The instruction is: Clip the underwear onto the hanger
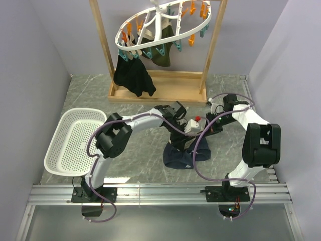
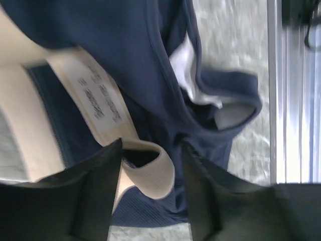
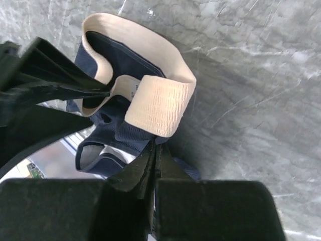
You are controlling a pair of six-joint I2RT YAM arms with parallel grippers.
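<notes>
While its lower part lies crumpled on the grey table [image 1: 150, 95], the underwear [image 1: 183, 154] rises at the waistband between the two arms. It is well apart from the hanger [image 1: 120, 37], which hangs on the wooden frame [image 1: 104, 45] at the far side. The right gripper [image 3: 153, 146] is pressed together on the navy fabric just under the beige band. The left gripper [image 2: 150, 145] has its fingers spread, with a loop of the band between them. A white basket [image 1: 75, 140] stands at the left.
</notes>
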